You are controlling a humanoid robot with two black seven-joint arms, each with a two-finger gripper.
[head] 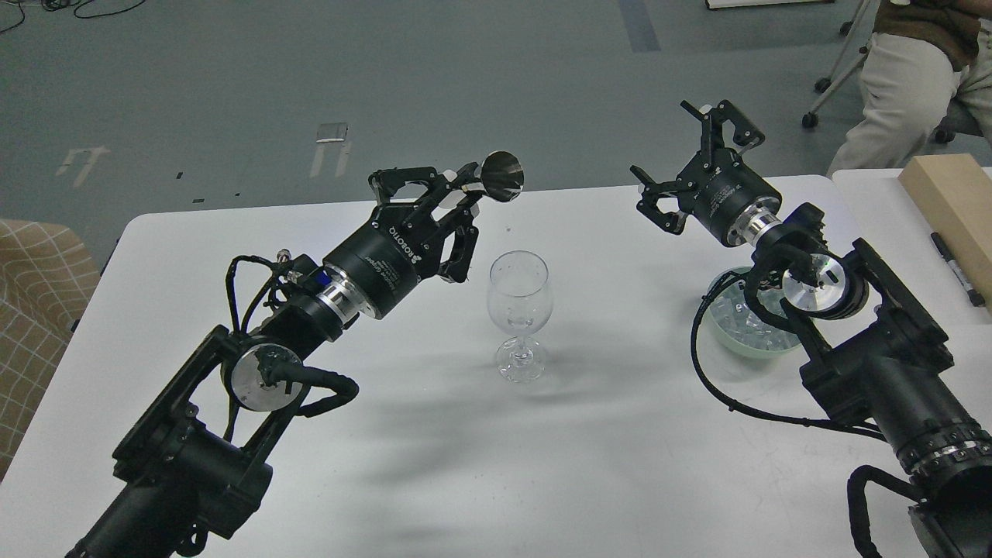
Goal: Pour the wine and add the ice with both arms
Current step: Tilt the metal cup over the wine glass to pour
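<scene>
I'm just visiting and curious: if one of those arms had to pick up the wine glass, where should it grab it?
Probably the stem, just under the bowl. The wine glass stands upright in open table between both arms, so the empty, open right pincer could come in level from its side; the bowl looks wide, smooth and fragile.

Looks like a robotics lab or test room — plain white table (434, 480) on grey floor (232, 85) w/ tape marks (332, 147), loose cables (70, 8) in far corner, wheeled office chair (833, 85) w/ a seated person (907, 70) — two black robot arms, no home furnishings.
</scene>
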